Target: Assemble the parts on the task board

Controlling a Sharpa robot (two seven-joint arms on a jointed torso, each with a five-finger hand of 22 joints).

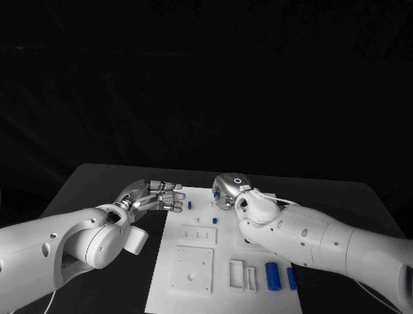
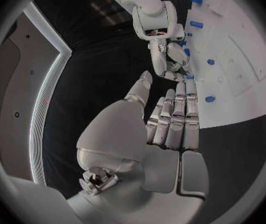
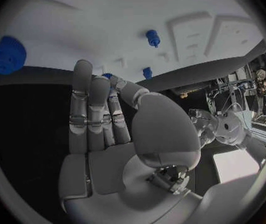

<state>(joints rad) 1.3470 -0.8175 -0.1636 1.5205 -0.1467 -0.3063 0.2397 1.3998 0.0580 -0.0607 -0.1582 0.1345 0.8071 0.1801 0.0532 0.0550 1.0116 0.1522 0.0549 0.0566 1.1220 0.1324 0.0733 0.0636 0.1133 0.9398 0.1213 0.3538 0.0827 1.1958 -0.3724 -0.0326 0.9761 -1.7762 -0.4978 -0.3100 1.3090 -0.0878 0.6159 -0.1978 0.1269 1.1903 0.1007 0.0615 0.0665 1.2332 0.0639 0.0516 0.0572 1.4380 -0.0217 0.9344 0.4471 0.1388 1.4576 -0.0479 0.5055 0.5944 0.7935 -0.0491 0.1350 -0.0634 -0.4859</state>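
The white task board [image 1: 195, 261] lies in the middle of the black table. My left hand [image 1: 159, 196] hovers at the board's far left corner, fingers [image 2: 173, 119] stretched out flat and holding nothing. My right hand [image 1: 227, 191] hangs over the board's far edge, opposite it. Its thumb [image 3: 128, 90] bends in against a fingertip, and a small blue part [image 3: 107, 76] shows pinched between them. The right hand [image 2: 170, 59] also faces the left wrist camera. Two small blue pegs [image 1: 189, 205] [image 1: 214, 220] stand on the board near the hands. Two blue cylinders [image 1: 272, 275] lie at its near right.
Raised white blocks [image 1: 193, 268] and slotted pieces [image 1: 236, 273] sit on the board's near half. A larger blue part [image 3: 8, 55] lies on the board to the right of my right hand. Bare black table [image 1: 93, 190] runs along both sides of the board.
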